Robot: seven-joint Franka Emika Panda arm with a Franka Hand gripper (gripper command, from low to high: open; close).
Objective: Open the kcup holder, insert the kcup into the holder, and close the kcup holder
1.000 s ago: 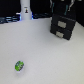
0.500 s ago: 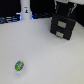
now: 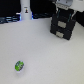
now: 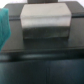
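Note:
The kcup holder is a black boxy unit at the back of the white table, on the exterior view's right. My gripper hangs right above it, close to its top; its fingers are too blurred to read. The kcup, a small bright green pod, lies alone on the table near the front on the exterior view's left, far from the gripper. In the wrist view, black stepped surfaces of the kcup holder fill the picture below a pale grey block. A teal fingertip shows at the left edge there.
A white bottle-like object stands at the back on the exterior view's left, before a dark background. A teal fingertip sits at the wrist picture's edge. The white tabletop spreads between pod and holder.

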